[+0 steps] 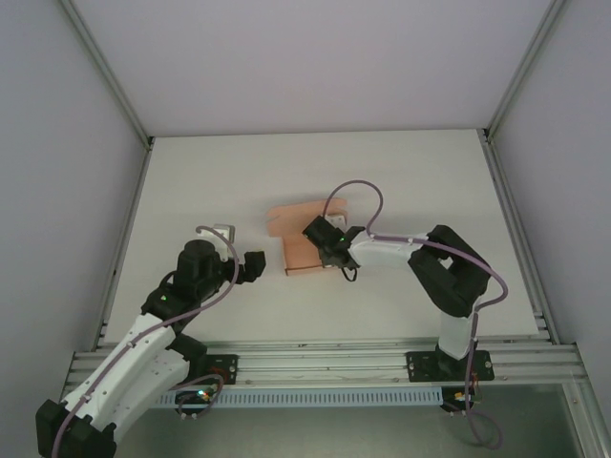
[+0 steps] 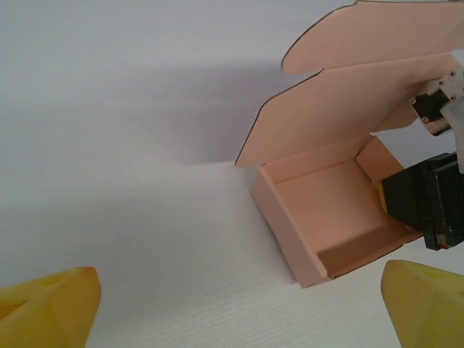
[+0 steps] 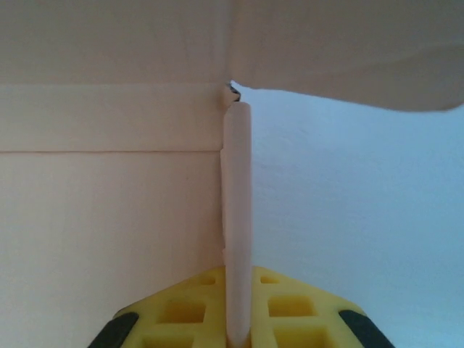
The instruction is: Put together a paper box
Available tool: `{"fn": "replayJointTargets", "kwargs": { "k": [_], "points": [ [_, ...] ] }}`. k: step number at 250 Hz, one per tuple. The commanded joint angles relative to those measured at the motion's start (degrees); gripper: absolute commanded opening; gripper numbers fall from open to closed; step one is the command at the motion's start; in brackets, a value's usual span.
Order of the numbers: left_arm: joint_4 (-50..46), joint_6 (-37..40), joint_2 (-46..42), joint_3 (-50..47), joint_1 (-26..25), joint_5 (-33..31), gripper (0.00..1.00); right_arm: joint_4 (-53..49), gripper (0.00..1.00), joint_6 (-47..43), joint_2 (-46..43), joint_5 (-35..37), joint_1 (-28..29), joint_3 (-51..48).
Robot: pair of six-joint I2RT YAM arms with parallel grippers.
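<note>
The salmon-pink paper box (image 1: 302,256) lies mid-table as a shallow open tray, with its lid flaps (image 1: 289,218) spread toward the back. In the left wrist view the paper box (image 2: 330,210) shows its floor and low walls, with the lid (image 2: 341,109) standing up behind. My right gripper (image 1: 330,248) is at the box's right wall. Its yellow fingers (image 3: 181,315) are shut on that thin upright wall (image 3: 237,210). My left gripper (image 1: 255,267) stands open just left of the box, and its yellow fingertips (image 2: 51,304) are wide apart with bare table between them.
A small pale bracket is fixed to the left arm's wrist. The white table (image 1: 401,181) is enclosed by grey walls, and a metal rail (image 1: 325,358) runs along the near edge. The right arm's black wrist (image 2: 424,206) sits by the box's right side.
</note>
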Motion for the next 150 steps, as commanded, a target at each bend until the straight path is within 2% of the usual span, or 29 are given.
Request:
{"fn": "replayJointTargets", "kwargs": {
  "k": [1,27,44,64,98,137,150],
  "points": [
    [-1.84,-0.12,0.04,1.38,0.21,-2.04,1.0,-3.65,0.19,3.56,1.76,5.33,1.42,1.14],
    [-2.23,0.07,0.12,1.73,0.29,-2.07,1.0,-3.76,0.26,4.39,-0.58,6.19,2.05,0.4],
    [-2.22,0.07,0.17,1.91,0.36,-1.97,1.0,-3.43,0.43,4.48,-3.42,6.12,2.0,-0.12],
    [-2.13,0.27,0.3,2.15,0.39,-1.88,1.0,-1.4,0.47,4.04,-7.34,5.03,1.96,-1.5],
    [-1.78,1.06,1.12,2.75,0.48,-1.46,1.0,2.44,0.68,2.13,-13.7,3.92,2.14,-4.36],
    [-0.82,3.71,5.06,5.27,1.89,1.07,1.0,6.43,0.94,-8.75,-20.89,3.67,0.73,-7.94],
    [-0.5,4.14,7.42,6.18,2.97,2.6,1.0,8.32,0.96,-12.61,-22.91,0.99,-0.95,-9.18]
  ]
}}
